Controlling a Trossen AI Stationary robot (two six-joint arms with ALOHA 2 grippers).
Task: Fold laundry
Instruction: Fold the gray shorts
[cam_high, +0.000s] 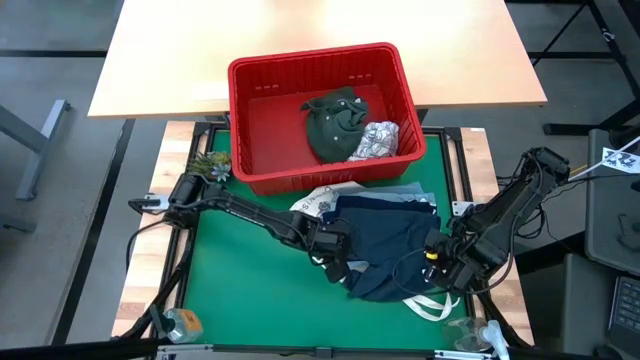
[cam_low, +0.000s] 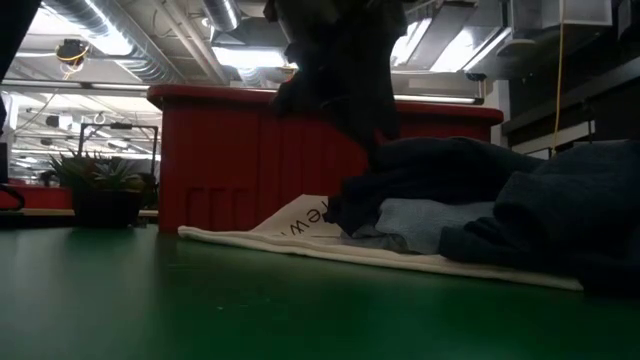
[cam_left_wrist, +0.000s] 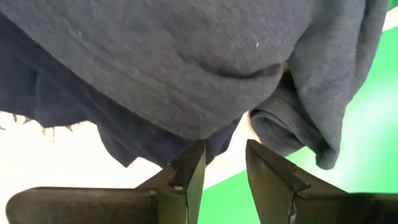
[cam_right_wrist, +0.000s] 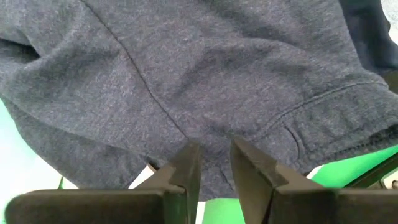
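A navy blue garment (cam_high: 385, 240) lies bunched on the right half of the green mat (cam_high: 250, 290). It rests on a white printed tote bag (cam_high: 320, 203) and on light blue denim (cam_low: 430, 220). My left gripper (cam_high: 335, 250) is at the garment's left edge and my right gripper (cam_high: 440, 255) at its right edge. Both point steeply down and are part open above the cloth. An olive garment (cam_high: 335, 120) and a white printed one (cam_high: 375, 140) lie in the red basket (cam_high: 235, 100). My left gripper (cam_left_wrist: 222, 149) is empty over the navy garment's lower edge (cam_left_wrist: 214, 140), coming steeply from above. The cloth there is slack, and the bulk of it lies on the tote bag. My right gripper (cam_right_wrist: 214, 152) is over the navy garment just inside its stitched hem (cam_right_wrist: 214, 134), with nothing between its two fingers, slanting down from above. The cloth lies below the gap between the fingers. The garment stays slack and rests on the mat.
The red basket stands across the mat's far edge, with a light wooden table (cam_high: 160, 60) behind it. A small potted plant (cam_high: 210, 165) sits at the far left corner. The tote's handles (cam_high: 430, 305) trail toward the near edge. Bare mat lies to the near left.
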